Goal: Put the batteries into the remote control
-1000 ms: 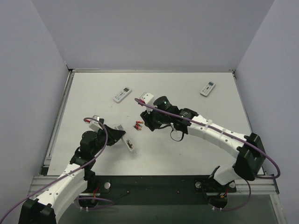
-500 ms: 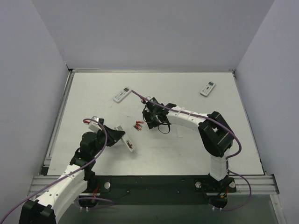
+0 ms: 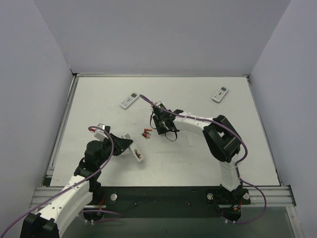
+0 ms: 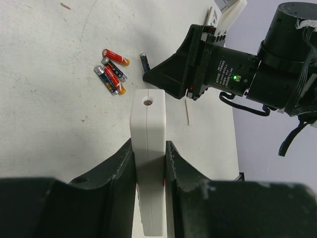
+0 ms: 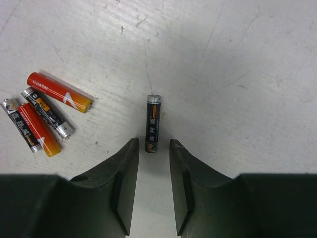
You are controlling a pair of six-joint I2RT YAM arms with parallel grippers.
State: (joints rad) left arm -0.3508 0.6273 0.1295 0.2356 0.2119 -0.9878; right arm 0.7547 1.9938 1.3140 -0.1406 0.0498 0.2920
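Surface: pale, scuffed table boxed in by plain grey walls.
Landmark: pile of batteries, red-and-black cells lying touching one another near the middle of the table.
Dark battery: lies alone just beside the pile, clear of it, flat on the table.
Right gripper: low over the table beside the pile. Its jaws stand a narrow gap apart, either side of the dark battery's near end, with nothing held yet.
Left gripper: clamped on the held remote, near the pile on the robot's side. The remote is pinched flat between the fingers, one end pointing toward the pile.
Battery bay: the top view shows it open, with a cell inside.
Spare remotes: two, and, well beyond the pile toward the back wall.
Risk, pinch: the jaws cover only the battery's tip, so it could squirt out or pivot as they meet.
Risk, roll: a nudged cell could roll into the pile and scatter it.
Risk, polarity: grabbed by one end, it may arrive the wrong way round.
Risk, arms: both arms work close to the pile, so they could knock each other.
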